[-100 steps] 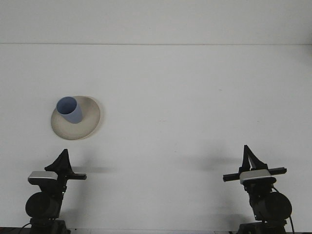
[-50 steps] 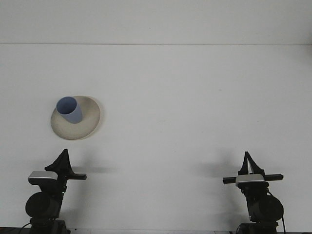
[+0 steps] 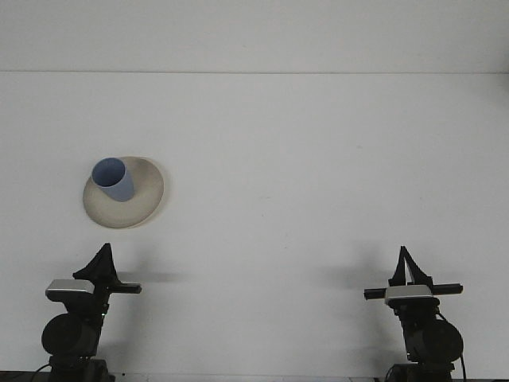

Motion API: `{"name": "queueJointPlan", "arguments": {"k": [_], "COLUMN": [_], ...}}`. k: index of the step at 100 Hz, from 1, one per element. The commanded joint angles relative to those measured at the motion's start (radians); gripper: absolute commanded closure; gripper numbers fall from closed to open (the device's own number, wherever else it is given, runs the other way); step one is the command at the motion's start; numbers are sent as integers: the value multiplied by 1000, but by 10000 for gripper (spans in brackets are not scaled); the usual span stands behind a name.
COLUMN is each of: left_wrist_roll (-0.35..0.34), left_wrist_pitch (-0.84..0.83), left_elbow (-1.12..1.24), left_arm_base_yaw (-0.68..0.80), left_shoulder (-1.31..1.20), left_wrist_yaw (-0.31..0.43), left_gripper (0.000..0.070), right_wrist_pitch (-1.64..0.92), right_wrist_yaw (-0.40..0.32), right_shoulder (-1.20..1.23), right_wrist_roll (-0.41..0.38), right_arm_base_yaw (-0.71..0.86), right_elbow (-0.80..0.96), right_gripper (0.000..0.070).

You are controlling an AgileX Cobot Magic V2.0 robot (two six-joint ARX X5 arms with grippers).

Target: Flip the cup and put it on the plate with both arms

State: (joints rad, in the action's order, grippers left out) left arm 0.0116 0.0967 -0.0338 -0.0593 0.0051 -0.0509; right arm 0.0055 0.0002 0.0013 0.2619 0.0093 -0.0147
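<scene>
Blue cup stands on plate as both arms rest at the table's near edge.

The blue cup [image 3: 113, 179] sits upright, mouth up, on the beige plate [image 3: 141, 203] at the left of the white table [image 3: 318, 159]. The left gripper [image 3: 102, 256] and right gripper [image 3: 407, 259] sit well apart from it, each with fingers drawn together to a narrow point, holding nothing.

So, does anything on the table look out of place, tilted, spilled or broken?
Nothing stands out. The blue plastic cup stands mouth up on the round beige plate, toward its far left edge, with no spill or damage visible. The left gripper and the right gripper are near the table's front edge, apart from both.
</scene>
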Motion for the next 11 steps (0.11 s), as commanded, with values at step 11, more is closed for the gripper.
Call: {"name": "queueJointPlan", "arguments": {"k": [11], "left_wrist_roll": [0], "left_wrist_pitch": [10], "left_elbow": [20], "left_arm_base_yaw": [0], "left_shoulder": [-2], "left_wrist_yaw": [-5], "left_gripper": [687], "right_wrist_pitch": [12], "right_wrist_yaw": [0], "right_shoulder": [0], "right_wrist_roll": [4], "right_arm_base_yaw": [1], "right_elbow": [2], "right_gripper": [700]}}
